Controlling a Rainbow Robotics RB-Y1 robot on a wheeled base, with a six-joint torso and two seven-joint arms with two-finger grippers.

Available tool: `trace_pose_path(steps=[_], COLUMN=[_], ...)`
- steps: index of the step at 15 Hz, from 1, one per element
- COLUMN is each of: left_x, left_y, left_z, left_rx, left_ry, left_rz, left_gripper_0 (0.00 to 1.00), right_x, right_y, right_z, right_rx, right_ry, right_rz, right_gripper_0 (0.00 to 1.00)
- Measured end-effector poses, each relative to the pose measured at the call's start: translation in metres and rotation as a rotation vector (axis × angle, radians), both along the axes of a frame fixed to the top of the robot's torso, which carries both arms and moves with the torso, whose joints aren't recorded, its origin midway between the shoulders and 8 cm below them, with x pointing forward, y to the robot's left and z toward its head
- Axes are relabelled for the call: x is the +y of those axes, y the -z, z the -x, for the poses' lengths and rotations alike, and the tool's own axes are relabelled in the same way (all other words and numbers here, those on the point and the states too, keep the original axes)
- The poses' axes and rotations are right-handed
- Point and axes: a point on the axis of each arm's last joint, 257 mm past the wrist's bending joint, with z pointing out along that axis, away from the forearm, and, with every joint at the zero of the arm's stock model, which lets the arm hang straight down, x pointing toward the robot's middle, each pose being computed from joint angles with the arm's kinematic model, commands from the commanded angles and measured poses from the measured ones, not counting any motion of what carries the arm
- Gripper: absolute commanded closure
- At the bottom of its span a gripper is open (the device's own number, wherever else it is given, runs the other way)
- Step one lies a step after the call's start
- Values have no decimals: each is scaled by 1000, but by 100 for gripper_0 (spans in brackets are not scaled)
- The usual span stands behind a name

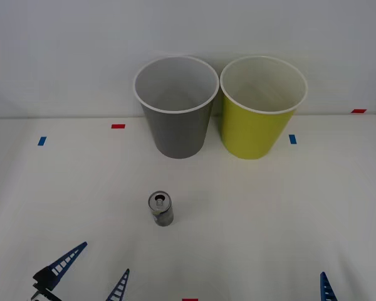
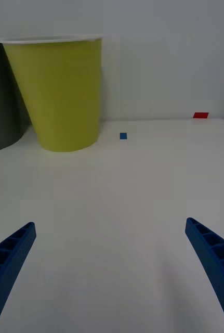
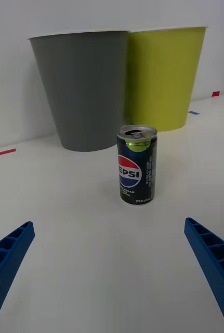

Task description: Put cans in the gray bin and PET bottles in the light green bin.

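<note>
A small silver can (image 1: 161, 209) with a dark label stands upright on the white table, in front of the gray bin (image 1: 175, 110). In the left wrist view the can (image 3: 136, 164) sits ahead of the open blue fingers, with the gray bin (image 3: 80, 88) and the light green bin (image 3: 163, 78) behind it. The light green bin (image 1: 261, 110) stands just right of the gray one. My left gripper (image 1: 94, 269) hovers open near the table's front left, short of the can. My right gripper (image 1: 357, 285) is open at the front right, facing the light green bin (image 2: 60, 93). No PET bottles are in view.
Small blue tape marks (image 1: 42, 141) and red tape marks (image 1: 118, 126) dot the white table (image 1: 269, 213). A pale wall rises behind the bins. Open tabletop lies between the can and both grippers.
</note>
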Motion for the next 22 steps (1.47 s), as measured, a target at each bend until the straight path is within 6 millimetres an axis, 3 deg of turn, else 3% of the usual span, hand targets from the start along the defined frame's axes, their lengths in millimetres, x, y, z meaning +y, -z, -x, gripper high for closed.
trace_pose_path(steps=[10, 16, 22], left_x=[-41, -79, -90], left_y=[7, 10, 10], left_z=[-60, -85, -112], left_rx=[-29, -43, -65], left_ry=[122, 175, 175], left_rz=[12, 47, 42], left_gripper_0=[0, 0, 0], right_x=[0, 0, 0], right_y=[0, 0, 0], right_z=[0, 0, 0], right_rx=[0, 0, 0], right_ry=[0, 0, 0], right_rz=[0, 0, 0], right_gripper_0=[0, 0, 0])
